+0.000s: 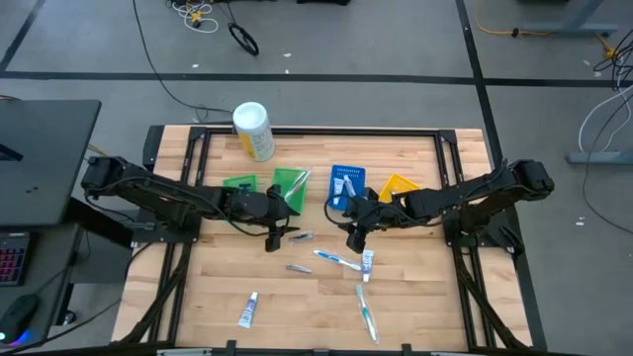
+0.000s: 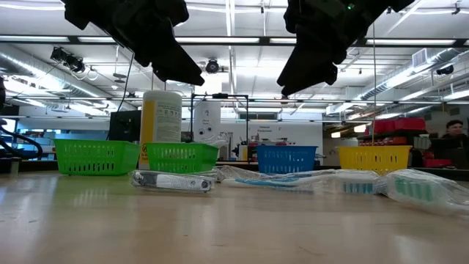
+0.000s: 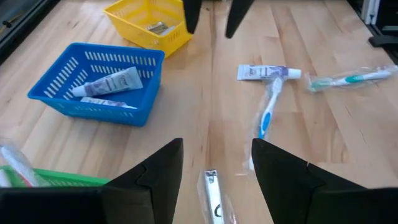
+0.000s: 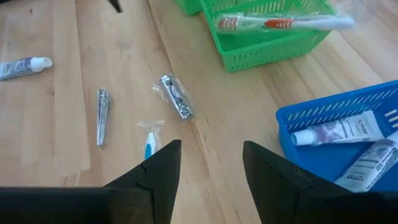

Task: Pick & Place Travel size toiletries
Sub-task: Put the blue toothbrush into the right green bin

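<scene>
A wrapped silvery nail clipper [image 3: 212, 198] is lying on the table, its long axis running straight away from the left gripper [image 3: 214, 171], just below its wide-spread, empty fingers. Beside the blue bin [image 3: 68, 102], two white tubes [image 3: 107, 83] are resting inside it; the yellow bin [image 3: 127, 18] beyond is holding silvery pieces. The right gripper [image 4: 208, 165] is hovering near the blue bin, fingers apart, holding nothing. The green bin [image 4: 261, 50] is holding toothbrushes [image 4: 280, 23].
</scene>
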Controlling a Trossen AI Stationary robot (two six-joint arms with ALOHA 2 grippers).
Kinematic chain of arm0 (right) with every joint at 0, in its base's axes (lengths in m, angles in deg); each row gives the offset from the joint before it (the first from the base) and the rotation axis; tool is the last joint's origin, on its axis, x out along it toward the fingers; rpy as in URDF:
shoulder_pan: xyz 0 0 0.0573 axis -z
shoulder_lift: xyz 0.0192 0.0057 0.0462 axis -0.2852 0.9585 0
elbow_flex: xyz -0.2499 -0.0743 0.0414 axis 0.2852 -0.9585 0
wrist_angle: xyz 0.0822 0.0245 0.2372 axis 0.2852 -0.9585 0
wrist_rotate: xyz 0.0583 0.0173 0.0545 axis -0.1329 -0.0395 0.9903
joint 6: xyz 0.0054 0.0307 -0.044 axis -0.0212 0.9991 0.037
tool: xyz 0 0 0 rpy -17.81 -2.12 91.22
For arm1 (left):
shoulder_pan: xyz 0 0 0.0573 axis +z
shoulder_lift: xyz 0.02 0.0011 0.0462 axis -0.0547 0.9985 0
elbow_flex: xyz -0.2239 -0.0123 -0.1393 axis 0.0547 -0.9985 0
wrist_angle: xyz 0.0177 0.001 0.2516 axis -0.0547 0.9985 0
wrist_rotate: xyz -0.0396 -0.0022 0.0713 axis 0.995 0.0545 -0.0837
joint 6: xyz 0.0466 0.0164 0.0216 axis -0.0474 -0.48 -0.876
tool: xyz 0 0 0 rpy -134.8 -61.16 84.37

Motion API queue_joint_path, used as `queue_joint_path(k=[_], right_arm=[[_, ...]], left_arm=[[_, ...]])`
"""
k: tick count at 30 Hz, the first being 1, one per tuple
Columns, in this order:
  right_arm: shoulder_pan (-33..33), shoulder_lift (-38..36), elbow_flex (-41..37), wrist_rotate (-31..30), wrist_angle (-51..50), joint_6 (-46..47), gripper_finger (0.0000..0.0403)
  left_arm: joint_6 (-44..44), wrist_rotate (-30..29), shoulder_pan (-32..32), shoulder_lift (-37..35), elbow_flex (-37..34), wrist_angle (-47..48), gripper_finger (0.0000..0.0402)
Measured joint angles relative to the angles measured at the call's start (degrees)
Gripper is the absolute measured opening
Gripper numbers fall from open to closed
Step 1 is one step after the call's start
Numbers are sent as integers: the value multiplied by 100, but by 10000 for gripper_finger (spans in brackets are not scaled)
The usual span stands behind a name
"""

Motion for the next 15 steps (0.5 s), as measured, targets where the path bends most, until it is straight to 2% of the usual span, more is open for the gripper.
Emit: queue_joint_path(k=[15], right_arm=[[-26,2,-1063,185,1201,170,181]], left_arm=[[-31,-8,-134,0,2,0,201]])
